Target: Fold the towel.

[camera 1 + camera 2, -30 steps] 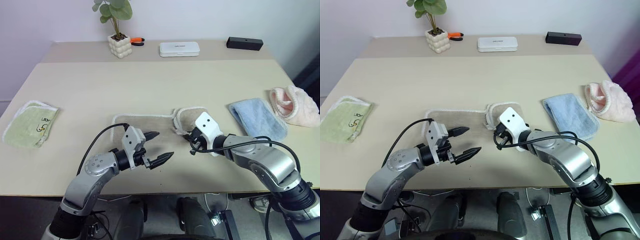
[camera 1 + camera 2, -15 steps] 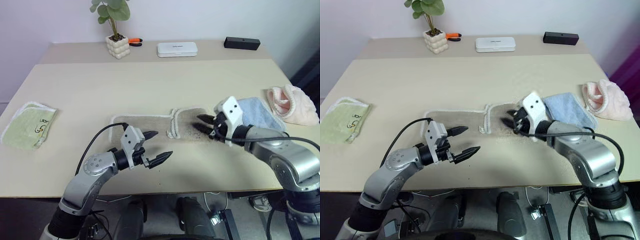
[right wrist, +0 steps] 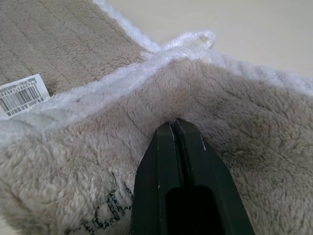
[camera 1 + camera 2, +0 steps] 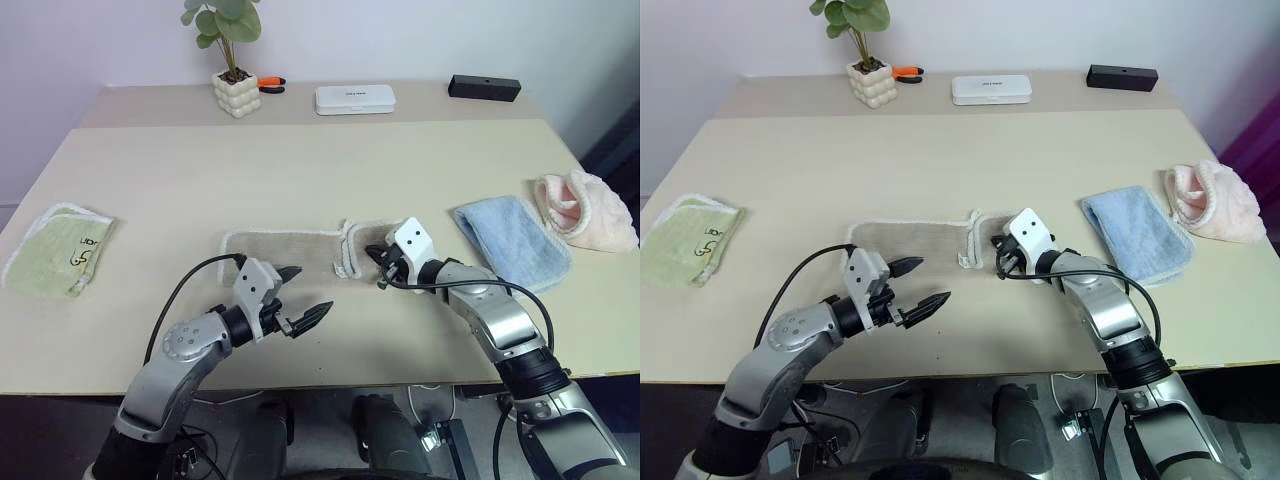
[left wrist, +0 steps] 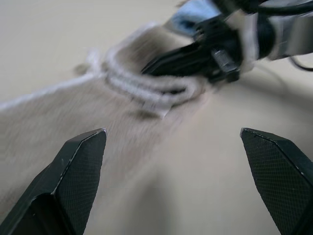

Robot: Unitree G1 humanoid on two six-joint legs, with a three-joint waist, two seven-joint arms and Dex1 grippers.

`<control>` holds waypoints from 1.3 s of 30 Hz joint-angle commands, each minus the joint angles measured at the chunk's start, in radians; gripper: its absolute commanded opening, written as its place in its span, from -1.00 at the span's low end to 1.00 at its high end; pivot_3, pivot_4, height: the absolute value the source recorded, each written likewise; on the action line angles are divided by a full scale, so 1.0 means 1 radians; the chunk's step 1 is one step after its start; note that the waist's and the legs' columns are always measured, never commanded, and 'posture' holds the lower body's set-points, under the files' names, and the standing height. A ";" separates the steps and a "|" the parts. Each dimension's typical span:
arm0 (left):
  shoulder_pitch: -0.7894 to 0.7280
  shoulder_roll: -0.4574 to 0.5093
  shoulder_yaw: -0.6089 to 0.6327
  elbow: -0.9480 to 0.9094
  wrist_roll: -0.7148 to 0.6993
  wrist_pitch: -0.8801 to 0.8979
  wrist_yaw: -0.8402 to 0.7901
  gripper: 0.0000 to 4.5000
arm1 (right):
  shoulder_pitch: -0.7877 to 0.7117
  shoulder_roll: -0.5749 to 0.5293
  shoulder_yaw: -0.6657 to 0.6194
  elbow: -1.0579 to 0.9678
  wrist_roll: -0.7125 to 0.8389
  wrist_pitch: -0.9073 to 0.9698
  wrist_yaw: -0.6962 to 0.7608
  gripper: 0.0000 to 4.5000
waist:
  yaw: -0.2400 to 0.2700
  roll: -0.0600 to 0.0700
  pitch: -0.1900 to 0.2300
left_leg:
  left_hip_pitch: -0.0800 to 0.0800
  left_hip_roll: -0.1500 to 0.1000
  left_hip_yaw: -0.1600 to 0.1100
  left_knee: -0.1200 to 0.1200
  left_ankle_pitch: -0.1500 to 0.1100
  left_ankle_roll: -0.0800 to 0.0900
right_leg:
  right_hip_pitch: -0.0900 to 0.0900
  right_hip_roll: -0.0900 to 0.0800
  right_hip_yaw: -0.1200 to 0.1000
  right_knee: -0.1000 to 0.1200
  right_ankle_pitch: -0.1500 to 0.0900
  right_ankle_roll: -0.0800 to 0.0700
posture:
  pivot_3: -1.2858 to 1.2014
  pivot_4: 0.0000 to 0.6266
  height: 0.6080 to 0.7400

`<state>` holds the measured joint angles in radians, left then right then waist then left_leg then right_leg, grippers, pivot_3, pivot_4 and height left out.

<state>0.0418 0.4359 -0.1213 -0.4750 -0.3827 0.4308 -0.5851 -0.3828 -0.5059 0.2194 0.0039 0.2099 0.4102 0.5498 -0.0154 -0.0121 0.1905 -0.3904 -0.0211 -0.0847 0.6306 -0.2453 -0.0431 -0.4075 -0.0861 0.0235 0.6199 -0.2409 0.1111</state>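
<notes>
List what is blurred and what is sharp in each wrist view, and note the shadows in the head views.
Left wrist view: towel and right gripper smeared, its own fingers sharp. Right wrist view: sharp on the pile and barcode label, shut fingers dark. Head views: even light, soft faint shadows under the left gripper.

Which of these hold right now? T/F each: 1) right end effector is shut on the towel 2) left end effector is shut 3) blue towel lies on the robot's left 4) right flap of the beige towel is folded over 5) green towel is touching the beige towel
1) True: the right end effector is shut, its tips pressed into the towel.
2) False: the left end effector is open and holds nothing.
3) False: the blue towel lies on the robot's right.
4) True: the towel's right end is doubled over, its corded edge on top.
5) False: the green towel lies apart, near the table's left edge.
</notes>
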 commanded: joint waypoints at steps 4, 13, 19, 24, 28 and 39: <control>0.185 -0.056 0.174 -0.204 -0.168 0.141 0.144 1.00 | -0.148 -0.011 -0.146 -0.173 0.127 0.048 0.088 -0.20 | -0.005 0.003 0.003 | -0.001 0.000 0.001 0.000 0.000 0.000 | -0.002 -0.001 0.001 0.000 0.000 0.001 | 0.03 -0.52 0.98; 0.269 -0.246 0.443 -0.249 -0.624 0.375 0.596 1.00 | -0.155 -0.052 -0.037 -0.293 0.091 -0.008 0.254 0.97 | 0.004 -0.001 0.001 | -0.001 0.000 -0.002 0.001 0.000 0.000 | 0.001 -0.001 -0.002 0.000 -0.002 -0.002 | 0.03 -0.52 0.98; 0.142 -0.317 0.480 -0.109 -0.844 0.449 0.920 1.00 | -0.069 -0.036 0.041 -0.355 0.061 -0.026 0.273 0.97 | 0.008 0.000 0.000 | 0.000 -0.001 -0.003 0.001 0.000 0.000 | 0.001 -0.001 -0.002 0.001 0.000 0.001 | 0.03 -0.52 0.98; -0.018 -0.363 0.493 0.035 -0.934 0.401 1.086 0.76 | -0.001 -0.036 0.088 -0.416 0.022 -0.028 0.264 1.00 | 0.021 0.001 -0.002 | 0.001 -0.002 -0.003 0.002 0.000 -0.001 | 0.003 -0.001 -0.002 0.001 -0.001 -0.002 | 0.03 -0.52 0.98; -0.064 -0.368 0.496 0.077 -0.978 0.376 1.131 -0.04 | 0.025 -0.039 0.088 -0.448 0.009 -0.013 0.254 1.00 | 0.028 0.001 -0.002 | 0.001 -0.002 -0.002 0.002 0.000 -0.001 | 0.004 -0.001 -0.002 0.000 -0.001 -0.003 | 0.03 -0.52 0.98; -0.152 -0.255 0.576 0.080 -0.966 0.245 1.005 -0.98 | 0.084 -0.040 0.072 -0.536 0.008 0.061 0.209 1.00 | 0.026 -0.001 -0.001 | 0.000 -0.001 -0.002 0.001 0.000 -0.001 | 0.002 -0.001 -0.002 -0.001 -0.001 -0.004 | 0.03 -0.52 0.98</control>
<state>-0.0853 0.1326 0.3934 -0.3614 -1.3623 0.7210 0.4716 -0.2981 -0.5480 0.3131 -0.4855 0.2115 0.4698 0.7670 0.0105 -0.0136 0.1894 -0.3906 -0.0221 -0.0870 0.6313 -0.2448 -0.0443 -0.4064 -0.0862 0.0215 0.6187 -0.2414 0.1070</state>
